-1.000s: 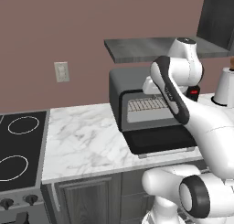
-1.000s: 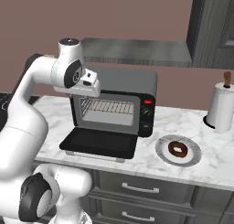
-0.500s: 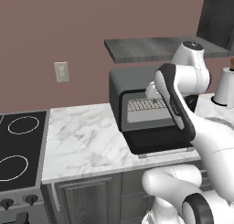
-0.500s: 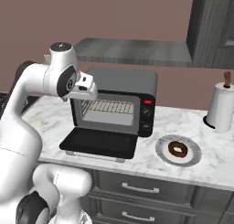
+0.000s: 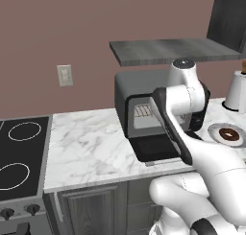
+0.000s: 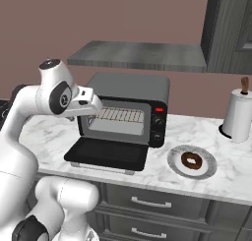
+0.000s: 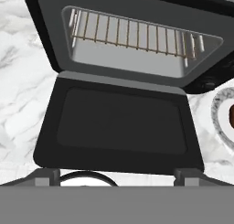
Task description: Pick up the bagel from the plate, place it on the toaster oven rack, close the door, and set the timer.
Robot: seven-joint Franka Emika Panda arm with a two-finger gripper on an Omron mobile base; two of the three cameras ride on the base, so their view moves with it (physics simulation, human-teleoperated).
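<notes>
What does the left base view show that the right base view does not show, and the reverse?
Left base view alone: a black stovetop with ring burners at the counter's end, and a wall outlet above the counter.

Right base view alone: the toaster oven's control strip with a red light and knobs, and cabinet drawers with handles under the counter.

Both: the toaster oven with its door dropped open, the rack inside, and the bagel lying on the plate.
</notes>
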